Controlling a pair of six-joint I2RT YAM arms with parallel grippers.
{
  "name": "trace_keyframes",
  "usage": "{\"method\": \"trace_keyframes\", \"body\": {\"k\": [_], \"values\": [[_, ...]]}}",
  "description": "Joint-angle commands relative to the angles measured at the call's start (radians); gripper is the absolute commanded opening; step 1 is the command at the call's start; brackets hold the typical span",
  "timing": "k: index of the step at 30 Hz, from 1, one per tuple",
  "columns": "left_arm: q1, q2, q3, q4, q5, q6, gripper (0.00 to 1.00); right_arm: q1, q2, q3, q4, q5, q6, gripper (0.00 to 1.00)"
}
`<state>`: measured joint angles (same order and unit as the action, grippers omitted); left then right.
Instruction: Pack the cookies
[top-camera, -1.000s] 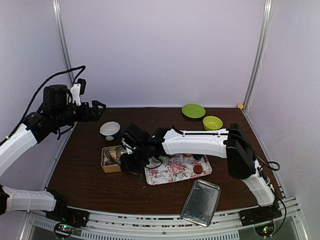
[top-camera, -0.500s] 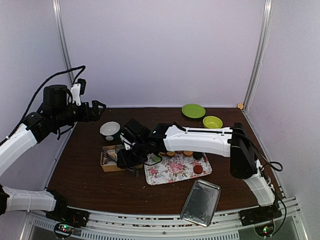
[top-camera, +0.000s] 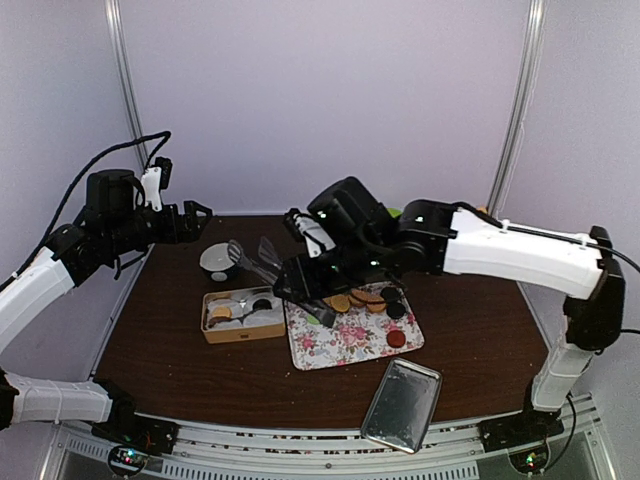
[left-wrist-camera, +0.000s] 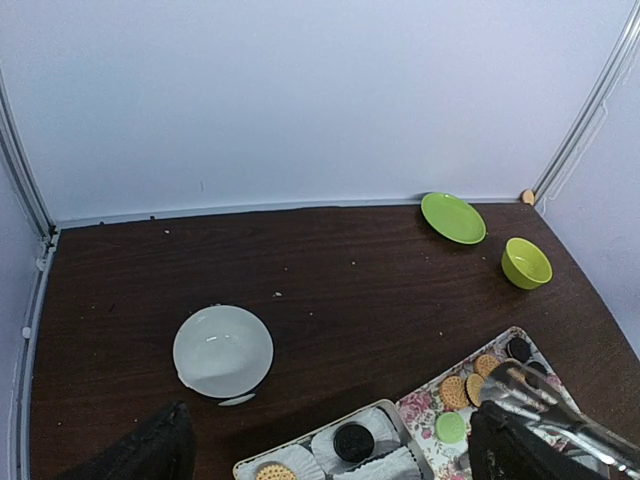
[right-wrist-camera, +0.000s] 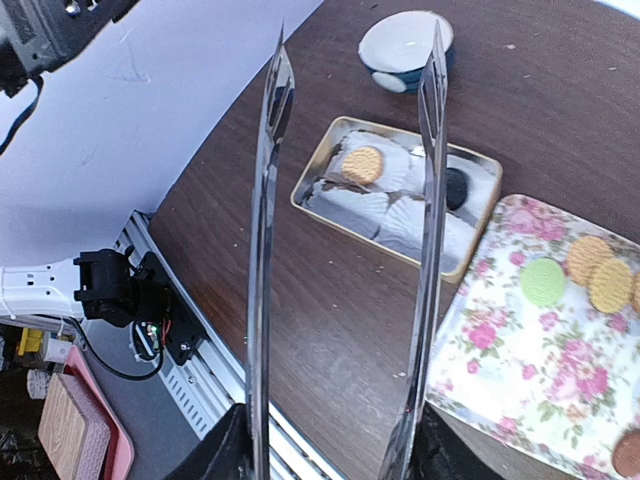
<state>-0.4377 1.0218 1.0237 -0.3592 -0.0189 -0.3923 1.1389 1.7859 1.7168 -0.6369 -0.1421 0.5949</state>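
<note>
An open tin (top-camera: 240, 335) lined with white paper cups holds an orange cookie (top-camera: 220, 313) and a black cookie (top-camera: 262, 304). The right wrist view shows them too: the orange cookie (right-wrist-camera: 363, 163) and the black cookie (right-wrist-camera: 455, 185). A floral tray (top-camera: 350, 345) carries orange cookies (top-camera: 345, 300), black cookies (top-camera: 395, 308), a dark red cookie (top-camera: 396, 339) and a light green cookie (right-wrist-camera: 543, 281). My right gripper (right-wrist-camera: 335, 440) holds metal tongs (top-camera: 250, 258), whose empty arms stand apart above the tin. My left gripper (top-camera: 198, 212) is open and empty, high at the left.
A white bowl (top-camera: 219, 260) stands behind the tin. A green plate (top-camera: 386, 221) and a yellow-green bowl (top-camera: 425, 245) sit at the back right. A metal lid (top-camera: 402, 405) lies near the front edge, right of centre.
My right arm has risen from low over the tin and drawn back to the right, lifting the tongs. The tin's cookies now show. The left arm has not moved.
</note>
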Motion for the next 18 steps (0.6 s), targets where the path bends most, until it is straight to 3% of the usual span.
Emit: {"method": "trace_keyframes", "body": {"k": [1,6,9,18], "values": [[0.006,-0.008,0.016,0.057,0.001,-0.006,0.98,-0.023,-0.208,-0.206,-0.097,0.155,-0.004,0.49],[0.005,-0.006,0.019,0.053,0.000,-0.006,0.98,-0.081,-0.407,-0.484,-0.231,0.199,0.011,0.49],[0.006,-0.005,0.017,0.054,0.005,-0.006,0.98,-0.145,-0.488,-0.608,-0.220,0.160,-0.003,0.48],[0.006,0.020,0.019,0.044,-0.037,0.003,0.98,-0.245,-0.339,-0.615,-0.030,0.032,-0.074,0.47]]}}
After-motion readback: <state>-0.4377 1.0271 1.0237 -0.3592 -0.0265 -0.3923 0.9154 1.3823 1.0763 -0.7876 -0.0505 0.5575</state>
